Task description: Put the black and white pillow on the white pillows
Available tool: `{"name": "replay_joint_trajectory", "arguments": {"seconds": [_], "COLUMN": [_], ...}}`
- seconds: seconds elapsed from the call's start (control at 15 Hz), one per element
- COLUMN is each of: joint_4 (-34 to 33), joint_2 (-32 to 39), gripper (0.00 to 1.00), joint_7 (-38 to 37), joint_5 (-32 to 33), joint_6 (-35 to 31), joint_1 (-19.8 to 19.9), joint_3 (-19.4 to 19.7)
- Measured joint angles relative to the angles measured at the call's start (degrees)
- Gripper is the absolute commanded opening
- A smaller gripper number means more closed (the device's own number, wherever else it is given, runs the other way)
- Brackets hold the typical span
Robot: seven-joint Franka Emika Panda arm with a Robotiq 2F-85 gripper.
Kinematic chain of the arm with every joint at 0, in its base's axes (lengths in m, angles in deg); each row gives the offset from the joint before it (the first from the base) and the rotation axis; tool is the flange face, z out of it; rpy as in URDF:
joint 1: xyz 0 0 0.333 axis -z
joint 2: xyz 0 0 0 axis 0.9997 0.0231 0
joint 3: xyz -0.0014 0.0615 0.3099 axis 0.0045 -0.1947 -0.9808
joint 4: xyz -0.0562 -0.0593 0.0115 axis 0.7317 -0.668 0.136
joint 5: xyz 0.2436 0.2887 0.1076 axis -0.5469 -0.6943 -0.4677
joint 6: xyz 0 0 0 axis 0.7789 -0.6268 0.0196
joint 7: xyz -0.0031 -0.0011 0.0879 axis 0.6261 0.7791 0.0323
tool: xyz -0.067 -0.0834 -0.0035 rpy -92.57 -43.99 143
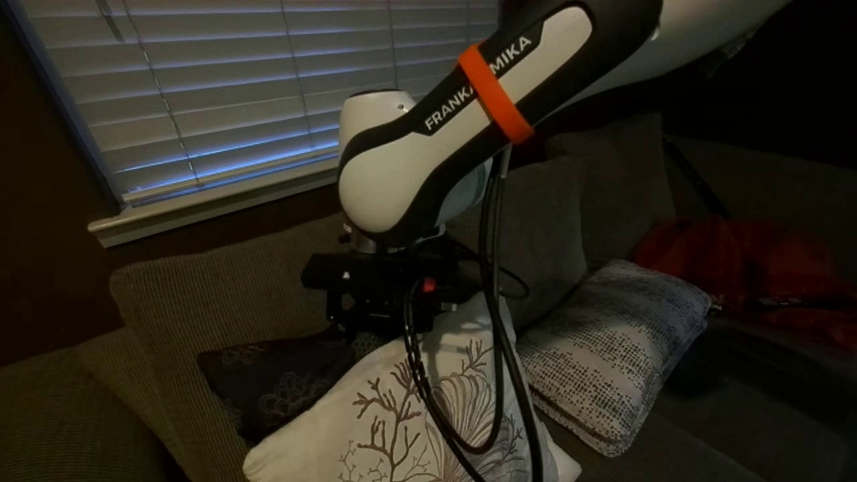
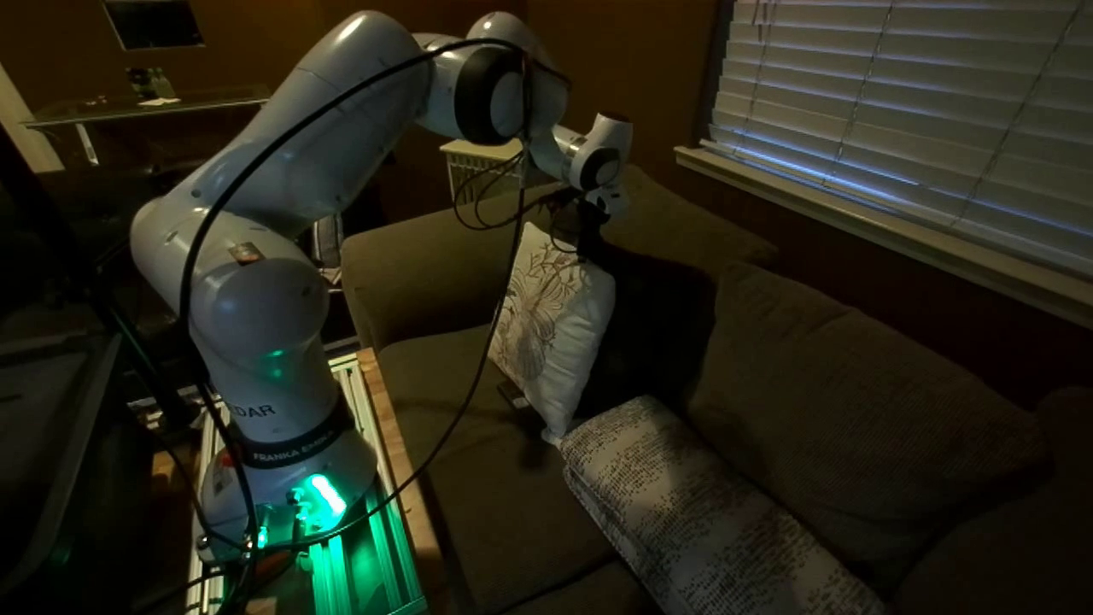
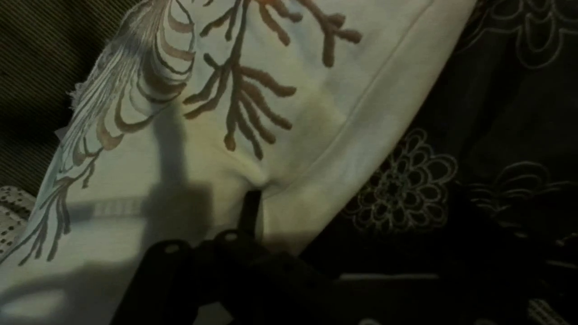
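The black and white pillow [image 1: 395, 428], cream with a dark branching design, stands tilted on the sofa; it also shows in an exterior view [image 2: 546, 325] and fills much of the wrist view [image 3: 280, 104]. My gripper [image 1: 381, 331] points down at its upper edge, also in an exterior view [image 2: 585, 248]. The jaws look spread around that edge. One finger [image 3: 251, 212] presses a crease into the pillow's face; the opposite finger is lost in the dark. The speckled white pillow [image 1: 616, 355] lies beside it, also in an exterior view [image 2: 709, 521], with a sliver in the wrist view [image 3: 11, 216].
A dark pillow with flower outlines [image 1: 281, 385] is behind the branch-design pillow. The sofa back [image 1: 227, 294] rises behind. The window sill [image 1: 221, 201] is above it. A red-orange cloth item [image 1: 743, 261] lies beyond the speckled pillow. Loose cables [image 1: 499, 375] hang in front of the pillow.
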Motion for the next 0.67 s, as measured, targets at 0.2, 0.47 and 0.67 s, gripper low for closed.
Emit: {"name": "replay_joint_trajectory", "arguments": {"seconds": [0.2, 0.47, 0.67], "joint_4": [-2.6, -5.8, -7.8], "joint_2": [1.3, 3.0, 3.9], "gripper": [0.53, 0.25, 0.05], "joint_7": [0.3, 0.3, 0.3], "joint_5": [-0.2, -0.3, -0.3], "joint_6": [2.5, 5.0, 6.4], "joint_1": [0.2, 0.3, 0.3], "joint_3": [-0.1, -0.1, -0.1]}}
